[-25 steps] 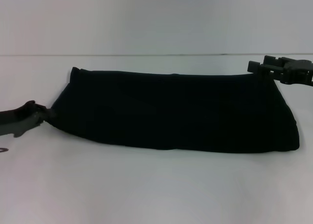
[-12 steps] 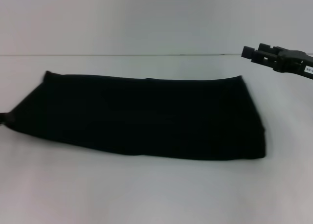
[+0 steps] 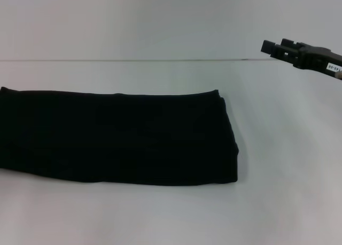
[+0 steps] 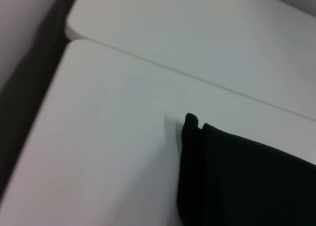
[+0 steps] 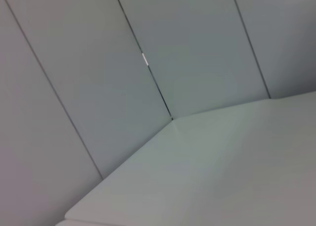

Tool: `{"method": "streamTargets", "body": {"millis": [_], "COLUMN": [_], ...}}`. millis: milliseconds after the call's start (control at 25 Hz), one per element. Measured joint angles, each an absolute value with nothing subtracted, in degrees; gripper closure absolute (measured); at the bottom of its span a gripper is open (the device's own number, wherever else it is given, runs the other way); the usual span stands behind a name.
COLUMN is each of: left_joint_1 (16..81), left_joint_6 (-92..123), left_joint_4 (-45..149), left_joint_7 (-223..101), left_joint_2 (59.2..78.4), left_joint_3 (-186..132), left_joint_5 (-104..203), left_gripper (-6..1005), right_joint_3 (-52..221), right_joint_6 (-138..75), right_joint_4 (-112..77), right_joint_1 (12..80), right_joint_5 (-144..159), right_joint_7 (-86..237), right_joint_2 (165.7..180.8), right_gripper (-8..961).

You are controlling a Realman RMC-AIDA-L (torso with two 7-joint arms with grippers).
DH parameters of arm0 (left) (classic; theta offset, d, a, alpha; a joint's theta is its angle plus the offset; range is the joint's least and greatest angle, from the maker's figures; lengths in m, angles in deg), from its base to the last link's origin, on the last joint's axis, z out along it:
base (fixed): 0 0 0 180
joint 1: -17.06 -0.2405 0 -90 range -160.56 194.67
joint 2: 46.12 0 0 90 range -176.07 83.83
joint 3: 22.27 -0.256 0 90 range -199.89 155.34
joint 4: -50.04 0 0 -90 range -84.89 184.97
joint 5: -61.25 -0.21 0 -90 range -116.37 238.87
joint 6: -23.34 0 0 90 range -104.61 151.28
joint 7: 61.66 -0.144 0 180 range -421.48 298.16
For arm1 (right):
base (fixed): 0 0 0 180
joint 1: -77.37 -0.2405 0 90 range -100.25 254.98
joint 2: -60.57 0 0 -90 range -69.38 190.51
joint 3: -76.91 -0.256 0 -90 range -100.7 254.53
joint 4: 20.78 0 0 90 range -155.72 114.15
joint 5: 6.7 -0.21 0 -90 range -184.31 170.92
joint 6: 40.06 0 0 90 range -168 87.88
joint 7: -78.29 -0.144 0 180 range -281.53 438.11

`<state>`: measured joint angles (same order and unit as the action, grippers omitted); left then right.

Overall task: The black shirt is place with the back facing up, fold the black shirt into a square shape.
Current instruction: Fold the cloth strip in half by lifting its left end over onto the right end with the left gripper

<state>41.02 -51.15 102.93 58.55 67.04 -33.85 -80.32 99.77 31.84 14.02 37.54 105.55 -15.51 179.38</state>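
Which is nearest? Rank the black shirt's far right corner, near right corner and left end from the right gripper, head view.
For the right gripper, raised right; black shirt:
1. Far right corner, at the back.
2. Near right corner, toward the robot.
3. Left end, at the view's edge.

- White table point(image 3: 278, 191): plain, matte top, fills the head view out to a straight seam with a second white tabletop beyond it.
- Left wrist view: two white tabletops butted together, thin seam running between them, dark gap along one outer side.
- Black shirt point(image 3: 115, 138) lies directly on the table, folded into a long flat band (several layers stacked at the right end). Its left end runs out of the head view.
- Shirt sits left of centre; right end stops short of the table's right part.
- Left wrist view shows a folded shirt corner flat on the surface, near the seam.
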Motion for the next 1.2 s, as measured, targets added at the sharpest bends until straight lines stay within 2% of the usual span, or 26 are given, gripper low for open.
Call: {"method": "streamTargets", "body": {"millis": [360,560,680,840,1040,1120,1200], "left_joint_1": [44.28,51.53,57.75,65.80,71.52,71.70,71.46], "left_joint_6": [-56.03,-69.52,-74.74,-73.10,-65.64,-60.55,-54.33], "left_joint_4": [103.04,102.05,100.03,94.01,89.38,85.88,78.54], "left_joint_7": [58.40,58.97,59.96,61.94,61.54,60.72,57.83], "left_joint_2": [66.46,65.37,65.95,69.15,76.09,78.10,78.20], "left_joint_3": [-33.70,-34.55,-36.36,-42.51,-47.57,-49.08,-49.77], "left_joint_5": [-80.55,-77.87,-75.49,-72.96,-72.00,-70.17,-66.37], "left_gripper": [950,950,951,951,951,951,951], "right_joint_3": [99.43,99.27,99.25,99.24,99.23,99.24,99.24], "right_joint_6": [31.29,30.20,30.70,32.25,33.55,34.07,34.38], "right_joint_4": [14.02,14.03,14.35,14.43,14.28,14.27,14.25], "right_joint_1": [38.60,40.12,41.75,44.30,46.71,47.30,47.74], "right_joint_5": [103.50,101.31,99.76,97.61,96.16,96.13,96.04], "right_joint_7": [-14.54,-14.37,-14.14,-13.12,-12.52,-12.45,-12.08], "right_joint_2": [178.98,178.71,178.44,177.36,176.04,175.66,175.55], "right_gripper": [154,154,154,154,155,155,154]}}
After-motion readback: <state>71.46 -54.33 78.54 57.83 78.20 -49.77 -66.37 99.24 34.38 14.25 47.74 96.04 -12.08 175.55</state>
